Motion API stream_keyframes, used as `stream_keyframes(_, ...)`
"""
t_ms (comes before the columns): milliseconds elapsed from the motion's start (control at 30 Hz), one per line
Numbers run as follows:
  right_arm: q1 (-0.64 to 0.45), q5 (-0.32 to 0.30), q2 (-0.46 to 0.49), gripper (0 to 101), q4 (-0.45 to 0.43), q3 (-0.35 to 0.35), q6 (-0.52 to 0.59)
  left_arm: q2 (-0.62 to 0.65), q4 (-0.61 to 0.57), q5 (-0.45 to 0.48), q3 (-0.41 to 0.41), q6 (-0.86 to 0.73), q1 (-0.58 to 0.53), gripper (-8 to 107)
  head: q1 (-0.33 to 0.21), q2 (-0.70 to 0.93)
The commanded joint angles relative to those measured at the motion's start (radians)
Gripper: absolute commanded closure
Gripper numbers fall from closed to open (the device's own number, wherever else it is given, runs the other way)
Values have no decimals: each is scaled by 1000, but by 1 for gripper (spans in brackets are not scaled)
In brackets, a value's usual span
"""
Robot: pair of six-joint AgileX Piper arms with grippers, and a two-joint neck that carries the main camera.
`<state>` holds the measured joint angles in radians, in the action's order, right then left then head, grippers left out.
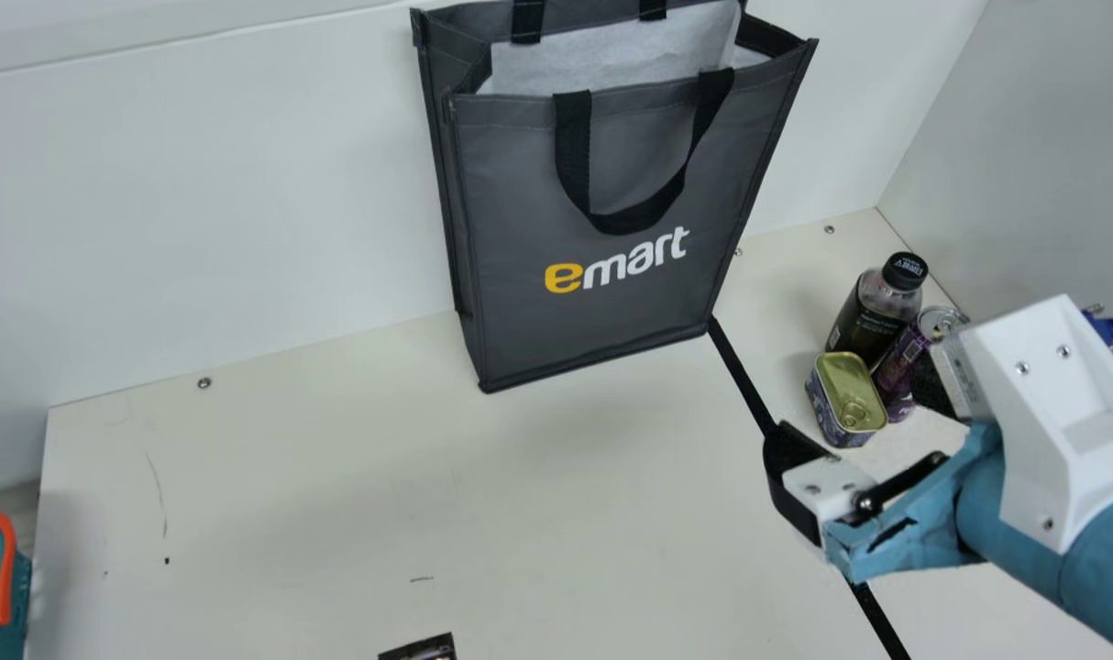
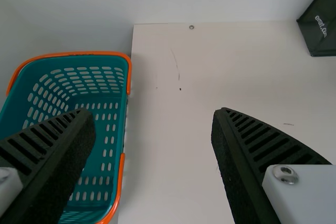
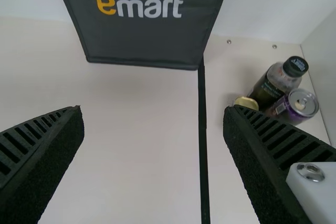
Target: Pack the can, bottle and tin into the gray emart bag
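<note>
The gray emart bag [image 1: 602, 302] stands upright against the back wall, front handle hanging down, mouth open. At the right rear corner, the bottle [image 1: 873, 307], the purple can [image 1: 905, 353] and the tin [image 1: 845, 399] stand close together. My right gripper [image 1: 850, 440] is left and in front of them, over the black line. In the right wrist view my right gripper [image 3: 153, 129] has its fingers wide apart with nothing between; beyond are the bag [image 3: 147, 35], bottle [image 3: 270, 85], can [image 3: 291, 106] and partly hidden tin [image 3: 245, 103]. In the left wrist view my left gripper [image 2: 153, 135] is open and empty.
A teal basket with an orange rim [image 2: 128, 77] stands at the table's left side. A small dark printed item [image 1: 424, 649] lies at the near edge. A black line [image 1: 740, 376] crosses the table between the bag and the items. Walls rise behind and at the right.
</note>
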<state>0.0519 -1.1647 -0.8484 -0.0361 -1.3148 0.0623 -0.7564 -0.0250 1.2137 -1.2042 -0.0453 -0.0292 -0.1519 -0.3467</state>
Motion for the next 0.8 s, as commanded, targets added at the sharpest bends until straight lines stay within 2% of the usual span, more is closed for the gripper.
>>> stream_keyframes(0, 3, 5, -12, 10, -3, -13, 4, 0, 0, 0, 0, 0, 0, 9, -23, -2)
stream_keyframes(467, 13, 39, -99, 10, -6, -110, 67, 0, 0, 0, 0, 0, 0, 9, -23, -2)
stream_keyframes(767, 14, 62, -171, 10, 0, -198, 155, 0, 0, 0, 0, 0, 0, 9, -23, -2)
